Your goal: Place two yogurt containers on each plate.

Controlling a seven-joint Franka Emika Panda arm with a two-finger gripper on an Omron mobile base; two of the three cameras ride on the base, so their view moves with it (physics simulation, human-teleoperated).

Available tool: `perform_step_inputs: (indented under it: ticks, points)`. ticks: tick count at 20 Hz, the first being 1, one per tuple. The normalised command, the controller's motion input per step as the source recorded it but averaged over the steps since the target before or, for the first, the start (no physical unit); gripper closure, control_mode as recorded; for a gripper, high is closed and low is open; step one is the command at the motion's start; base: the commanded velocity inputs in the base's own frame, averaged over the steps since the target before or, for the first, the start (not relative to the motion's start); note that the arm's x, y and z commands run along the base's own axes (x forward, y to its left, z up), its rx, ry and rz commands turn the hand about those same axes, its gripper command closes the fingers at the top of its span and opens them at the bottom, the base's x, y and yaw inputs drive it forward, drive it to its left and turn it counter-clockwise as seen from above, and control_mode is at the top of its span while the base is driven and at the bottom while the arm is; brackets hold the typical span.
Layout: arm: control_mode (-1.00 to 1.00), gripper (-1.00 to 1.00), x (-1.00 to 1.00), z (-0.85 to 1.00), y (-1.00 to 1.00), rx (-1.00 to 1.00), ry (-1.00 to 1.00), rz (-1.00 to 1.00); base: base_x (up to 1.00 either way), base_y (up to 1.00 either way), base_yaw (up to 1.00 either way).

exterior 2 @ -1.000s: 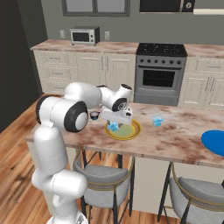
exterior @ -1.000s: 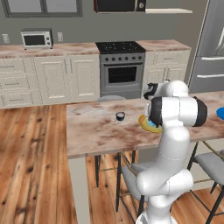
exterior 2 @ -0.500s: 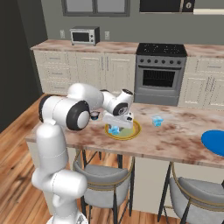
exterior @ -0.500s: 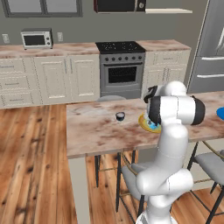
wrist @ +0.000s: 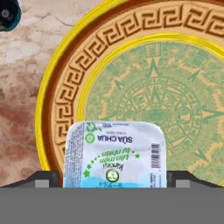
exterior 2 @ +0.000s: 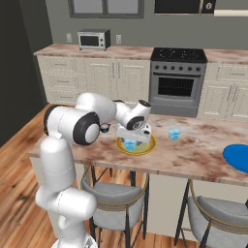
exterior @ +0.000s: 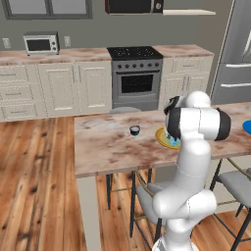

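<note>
Seen from left base: small dark round yogurt cup (exterior: pixel 135 130) alone on marble counter (exterior: pixel 105 149), near yellow-rimmed plate (exterior: pixel 163 138).

From right base: pincer (exterior 2: pixel 132 140) low over plate; another pale-blue cup (exterior 2: pixel 174 133) beside; solid blue plate (exterior 2: pixel 237 158) far along.

From hand: pincer spread wide, pale-blue yogurt cup (wrist: pixel 115 154) resting on plate. Best lift straight up; plenty of room around.

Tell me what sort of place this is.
A home kitchen, rendered rather than real. A stove sits between cream cabinets, a microwave stands on the back counter, and a marble-topped island with bar stools holds a yellow-rimmed plate.
</note>
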Motion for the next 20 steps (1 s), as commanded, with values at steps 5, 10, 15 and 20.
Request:
perform_step_inputs:
  ticks: [5, 10, 15, 20]
  points:
    - [-1.0, -1.0, 0.0, 0.15, -0.02, 0.0, -0.11, 0.0, 0.0, 0.0, 0.0]
    - [-1.0, -1.0, 0.0, 0.37, 0.07, 0.0, -0.13, -0.03, 0.0, 0.0, 0.0]
    - [-1.0, -1.0, 0.0, 0.51, 0.52, -0.01, -0.17, -0.26, 0.0, 0.0, 0.0]
    - [-1.0, -1.0, -0.03, 0.34, 0.99, -0.1, -0.07, -0.45, 0.0, 0.0, 0.0]
